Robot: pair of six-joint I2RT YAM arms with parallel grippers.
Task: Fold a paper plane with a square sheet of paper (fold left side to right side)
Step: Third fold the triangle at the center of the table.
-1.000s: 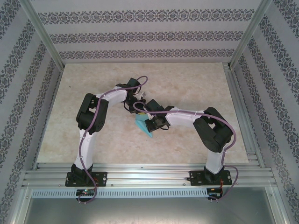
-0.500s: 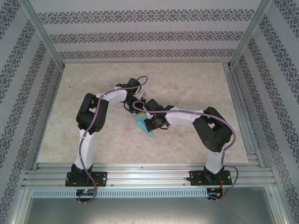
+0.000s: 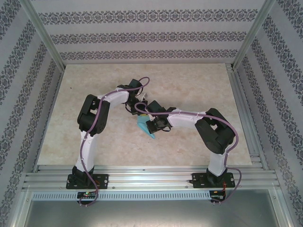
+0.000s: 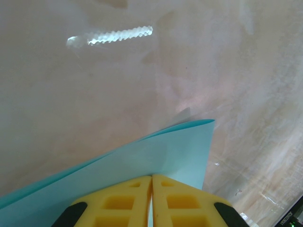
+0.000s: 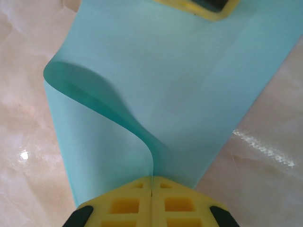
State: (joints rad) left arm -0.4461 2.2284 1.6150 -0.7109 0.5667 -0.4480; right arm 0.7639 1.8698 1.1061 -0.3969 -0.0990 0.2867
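Observation:
The square sheet of paper [image 3: 145, 128] is thin light-blue paper, held just above the table's middle between both arms. In the left wrist view my left gripper [image 4: 152, 182] is shut on the paper [image 4: 180, 149], with one corner sticking out beyond the yellow fingers [image 4: 123, 198]. My right gripper [image 5: 151, 182] is shut on another edge of the paper [image 5: 170, 71], which curls up into a soft loop on its left. The left gripper's yellow finger [image 5: 199, 7] shows at the sheet's far edge. Seen from above, the left gripper [image 3: 140, 109] and right gripper [image 3: 151, 126] nearly meet over the sheet.
The pale marble-patterned table [image 3: 189, 85] lies bare around the arms. Aluminium rails [image 3: 151, 177] run along the near edge and right side [image 3: 241, 104]. Patterned walls enclose the back and both sides.

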